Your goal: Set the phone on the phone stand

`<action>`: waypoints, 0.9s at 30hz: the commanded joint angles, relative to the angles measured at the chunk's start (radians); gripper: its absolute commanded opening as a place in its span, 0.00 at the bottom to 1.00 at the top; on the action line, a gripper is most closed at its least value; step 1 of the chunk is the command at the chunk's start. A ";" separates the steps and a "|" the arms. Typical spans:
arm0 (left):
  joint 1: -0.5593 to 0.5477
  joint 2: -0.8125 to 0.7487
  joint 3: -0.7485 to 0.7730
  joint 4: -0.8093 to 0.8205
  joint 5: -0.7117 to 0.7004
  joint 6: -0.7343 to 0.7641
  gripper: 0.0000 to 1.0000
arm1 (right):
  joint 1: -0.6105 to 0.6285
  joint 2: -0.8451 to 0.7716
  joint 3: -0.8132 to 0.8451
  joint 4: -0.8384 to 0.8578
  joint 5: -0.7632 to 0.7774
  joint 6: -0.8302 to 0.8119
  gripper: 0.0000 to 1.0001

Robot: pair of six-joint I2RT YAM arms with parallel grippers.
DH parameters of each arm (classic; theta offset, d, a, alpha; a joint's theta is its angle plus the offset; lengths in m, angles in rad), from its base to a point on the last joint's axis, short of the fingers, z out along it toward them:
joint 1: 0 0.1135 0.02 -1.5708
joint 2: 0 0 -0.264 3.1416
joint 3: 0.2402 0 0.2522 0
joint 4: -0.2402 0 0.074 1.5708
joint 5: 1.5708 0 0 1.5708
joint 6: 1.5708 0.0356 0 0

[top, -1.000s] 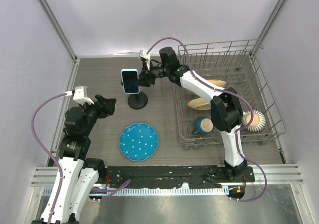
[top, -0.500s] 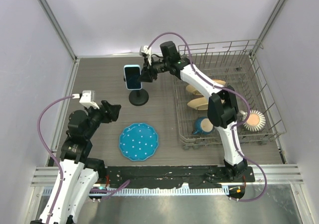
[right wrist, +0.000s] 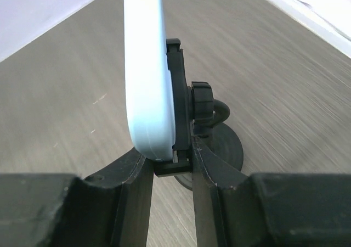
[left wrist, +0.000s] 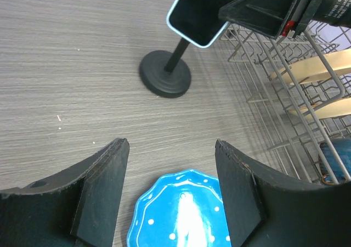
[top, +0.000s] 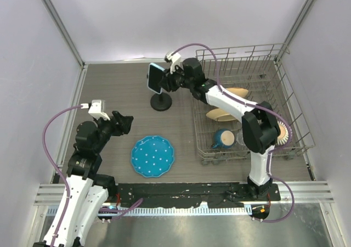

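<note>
The phone (top: pixel 155 77), light blue case with a black screen, stands upright in the cradle of the black phone stand (top: pixel 160 102) at the back middle of the table. My right gripper (top: pixel 166 81) is shut on the phone's lower edge together with the cradle. In the right wrist view its fingers (right wrist: pixel 131 175) clamp the phone (right wrist: pixel 145 66) and the stand's cradle (right wrist: pixel 176 93), with the disc base behind. My left gripper (top: pixel 123 122) is open and empty at the left. In the left wrist view the gripper (left wrist: pixel 171 153) hangs above the plate's far edge, and the phone (left wrist: pixel 198 11) and the stand (left wrist: pixel 164 74) show far ahead.
A round blue dotted plate (top: pixel 152 156) lies at the front middle and shows in the left wrist view (left wrist: pixel 184 211). A wire dish rack (top: pixel 285 93) fills the right side, holding tan plates, a blue cup and a round brush.
My right gripper has carried the phone and its stand to the right and a little toward the back. My left arm has moved slightly to the right and down and stayed open.
</note>
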 commanded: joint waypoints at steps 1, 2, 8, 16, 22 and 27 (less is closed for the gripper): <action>-0.003 -0.016 0.003 0.034 -0.013 0.015 0.68 | -0.001 -0.128 -0.105 0.175 0.590 0.253 0.00; -0.002 -0.014 0.003 0.033 -0.015 0.015 0.68 | 0.001 -0.139 -0.114 0.175 0.634 0.276 0.00; -0.002 -0.022 0.003 0.029 -0.021 0.016 0.68 | 0.036 -0.137 -0.132 0.192 0.906 0.383 0.00; -0.002 -0.026 0.003 0.026 -0.022 0.018 0.68 | 0.106 -0.091 -0.086 0.206 1.073 0.391 0.00; -0.003 -0.034 0.002 0.028 -0.018 0.018 0.68 | 0.137 -0.061 -0.054 0.172 1.104 0.406 0.00; -0.002 -0.040 0.002 0.023 -0.015 0.016 0.68 | 0.149 -0.041 -0.031 0.168 1.080 0.400 0.00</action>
